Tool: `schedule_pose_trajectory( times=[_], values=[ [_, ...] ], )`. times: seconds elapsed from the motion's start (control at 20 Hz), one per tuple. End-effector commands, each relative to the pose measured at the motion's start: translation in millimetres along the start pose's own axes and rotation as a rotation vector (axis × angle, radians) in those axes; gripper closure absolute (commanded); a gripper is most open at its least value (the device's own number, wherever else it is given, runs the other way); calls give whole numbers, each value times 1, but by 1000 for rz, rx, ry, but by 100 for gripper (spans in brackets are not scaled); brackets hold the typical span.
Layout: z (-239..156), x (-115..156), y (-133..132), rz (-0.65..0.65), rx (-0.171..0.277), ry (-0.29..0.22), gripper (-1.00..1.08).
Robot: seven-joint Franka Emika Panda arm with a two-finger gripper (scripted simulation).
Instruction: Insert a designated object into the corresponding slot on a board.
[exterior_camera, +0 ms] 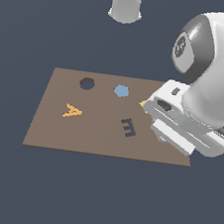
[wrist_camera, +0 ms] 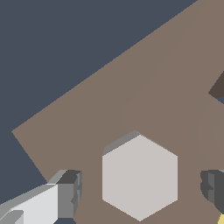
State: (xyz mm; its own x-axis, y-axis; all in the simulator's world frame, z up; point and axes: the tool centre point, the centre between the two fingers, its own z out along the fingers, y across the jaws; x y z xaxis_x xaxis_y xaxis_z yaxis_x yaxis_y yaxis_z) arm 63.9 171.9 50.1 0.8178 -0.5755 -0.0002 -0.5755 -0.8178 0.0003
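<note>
Poised with jaws apart astride the grey hexagonal block (wrist_camera: pixel 140 176) lying on the board (exterior_camera: pixel 95 137) near its corner, gripper (wrist_camera: pixel 140 188) needing centred descent and flat-face closure before carrying to the dark slot (exterior_camera: pixel 87 84).

Hexagonal block (wrist_camera: pixel 140 177) on board (wrist_camera: pixel 144 87), seemingly between pincer (wrist_camera: pixel 142 188) fingers (wrist_camera: pixel 70 192)
</note>
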Motion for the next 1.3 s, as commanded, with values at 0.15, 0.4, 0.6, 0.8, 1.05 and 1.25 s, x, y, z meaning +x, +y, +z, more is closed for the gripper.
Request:
schedule_pose_trajectory(
  times=[0.15, 0.4, 0.6, 0.8, 1.05, 1.25],
  values=[
    [4, 0, 0, 0, 0, 0, -92],
    [19, 0, 0, 2, 0, 0, -92],
    [20, 1, 0, 3, 0, 0, 108],
    [20, 1, 0, 3, 0, 0, 108],
    [20, 1, -1, 3, 1, 0, 108],
    [15, 1, -1, 3, 0, 0, 108]
  ],
)
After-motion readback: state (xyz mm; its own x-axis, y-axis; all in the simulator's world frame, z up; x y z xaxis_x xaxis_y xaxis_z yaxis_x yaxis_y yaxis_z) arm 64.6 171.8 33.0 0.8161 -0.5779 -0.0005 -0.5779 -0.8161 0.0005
